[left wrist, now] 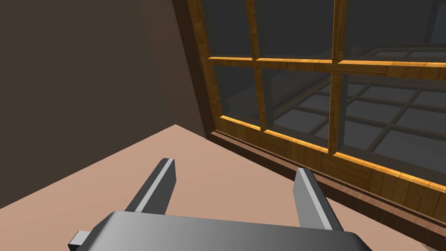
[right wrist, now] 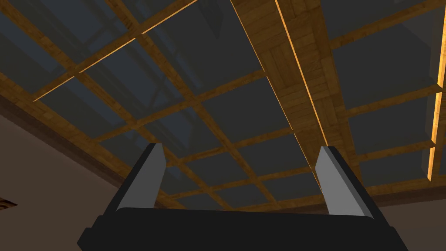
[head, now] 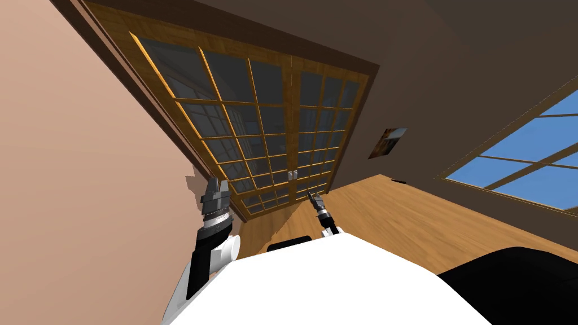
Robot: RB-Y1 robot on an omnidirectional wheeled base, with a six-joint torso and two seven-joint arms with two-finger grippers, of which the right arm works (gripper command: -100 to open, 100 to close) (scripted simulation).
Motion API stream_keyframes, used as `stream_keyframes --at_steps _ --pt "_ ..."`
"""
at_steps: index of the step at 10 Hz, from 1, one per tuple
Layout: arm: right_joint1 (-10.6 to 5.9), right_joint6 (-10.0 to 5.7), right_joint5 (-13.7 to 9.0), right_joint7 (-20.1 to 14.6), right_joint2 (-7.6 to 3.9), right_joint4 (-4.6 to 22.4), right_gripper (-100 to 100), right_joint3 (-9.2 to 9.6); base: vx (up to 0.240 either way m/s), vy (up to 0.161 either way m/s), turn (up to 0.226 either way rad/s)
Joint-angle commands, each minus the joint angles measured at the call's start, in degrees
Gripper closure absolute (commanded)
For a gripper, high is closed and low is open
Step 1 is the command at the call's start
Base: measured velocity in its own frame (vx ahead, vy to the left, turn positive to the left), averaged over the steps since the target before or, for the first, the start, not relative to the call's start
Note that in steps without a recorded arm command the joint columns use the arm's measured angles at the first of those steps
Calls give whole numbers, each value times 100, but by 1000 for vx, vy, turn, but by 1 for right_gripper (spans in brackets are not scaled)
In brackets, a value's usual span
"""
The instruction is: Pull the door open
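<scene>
Small picture (head: 388,142) on brown wall (head: 451,67); window (head: 525,158) (blue panes) right; wood floor (head: 406,214)

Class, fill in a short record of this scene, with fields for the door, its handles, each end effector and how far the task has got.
Door: double, wooden lattice with dark glass panes, both leaves look shut
Handles: two small pale ones, side by side where the leaves meet
Left end effector: open, holding nothing, by the pink wall beside the door's frame
Right end effector: open, holding nothing, pointing at the panes, apart from the handles
Task state: no handle gripped yet
</scene>
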Motion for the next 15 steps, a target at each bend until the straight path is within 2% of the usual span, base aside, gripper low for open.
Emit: stream_keyframes --at_steps 1,8,15 --pt "-70 -71 -21 286 -22 223 -100 6 106 17 62" --pt "-325 -309 -87 1334 -52 1046 -100 47 107 10 61" --pt "-533 -495 -139 2143 -65 1682 -100 78 99 -9 45"
